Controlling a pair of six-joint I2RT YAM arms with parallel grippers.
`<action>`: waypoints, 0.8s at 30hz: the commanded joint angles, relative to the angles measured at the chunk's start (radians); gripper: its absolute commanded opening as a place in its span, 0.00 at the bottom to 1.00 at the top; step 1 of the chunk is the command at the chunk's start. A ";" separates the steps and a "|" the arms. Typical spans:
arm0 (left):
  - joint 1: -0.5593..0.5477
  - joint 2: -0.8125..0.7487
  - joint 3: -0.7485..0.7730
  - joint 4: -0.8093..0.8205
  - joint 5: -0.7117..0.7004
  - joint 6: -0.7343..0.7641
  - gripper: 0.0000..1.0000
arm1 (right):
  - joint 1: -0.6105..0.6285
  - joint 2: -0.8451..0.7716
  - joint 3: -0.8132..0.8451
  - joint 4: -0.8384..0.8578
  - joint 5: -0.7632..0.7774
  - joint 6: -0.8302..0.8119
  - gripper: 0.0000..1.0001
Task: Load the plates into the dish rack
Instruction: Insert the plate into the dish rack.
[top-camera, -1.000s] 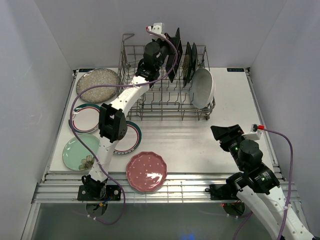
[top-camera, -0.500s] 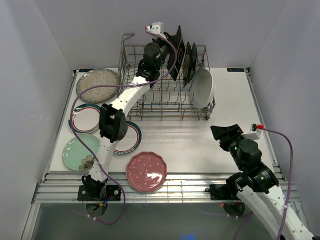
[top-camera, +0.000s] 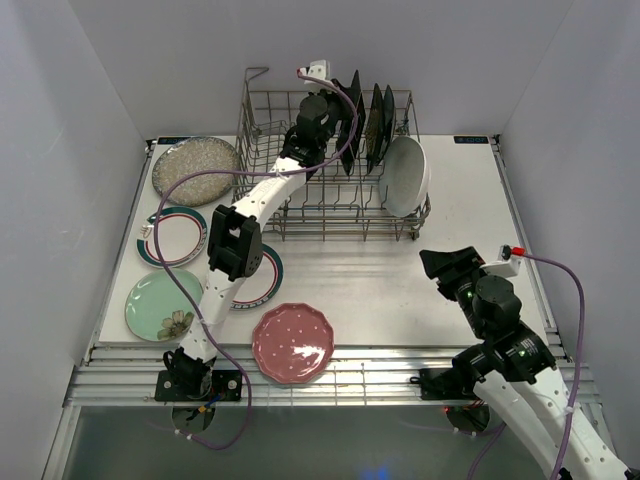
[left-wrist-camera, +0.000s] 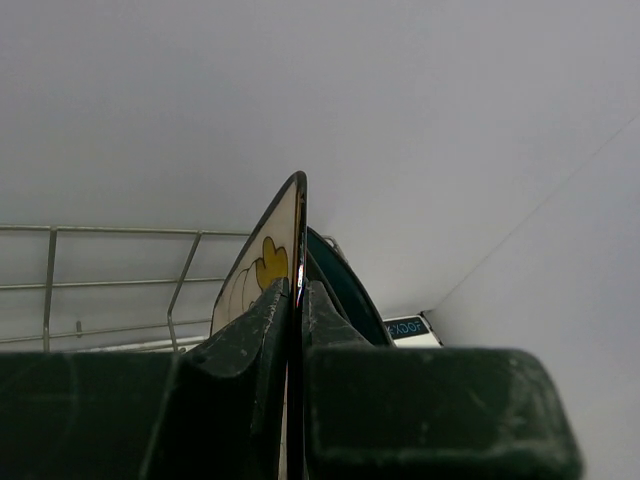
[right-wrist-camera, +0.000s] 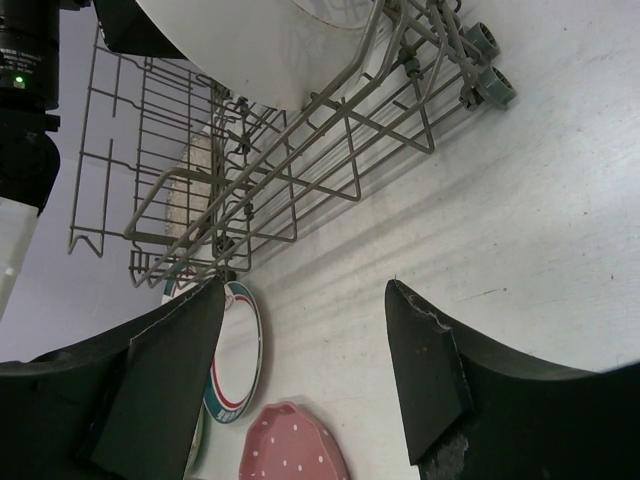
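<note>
L gripper (left-wrist-camera: 297, 296) pinching floral plate (left-wrist-camera: 258, 272) edge, plate mostly hidden; R gripper (right-wrist-camera: 305, 350) spread, empty.

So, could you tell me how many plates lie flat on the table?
5: speckled silver round plate, far left; teal-rimmed white plate, in front of it; second teal-rimmed white plate, beside that, partly covered; pale green plate, near left; pink scalloped plate, nearest edge. None seems hidden.
</note>
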 joint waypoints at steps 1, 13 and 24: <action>0.003 -0.077 0.110 0.168 -0.025 -0.032 0.00 | 0.002 0.021 0.019 0.057 0.013 -0.030 0.71; 0.004 -0.031 0.136 0.189 -0.047 0.007 0.00 | 0.002 0.082 0.023 0.096 -0.005 -0.047 0.71; 0.000 0.001 0.104 0.237 -0.019 0.057 0.00 | 0.003 0.082 0.017 0.099 -0.008 -0.050 0.71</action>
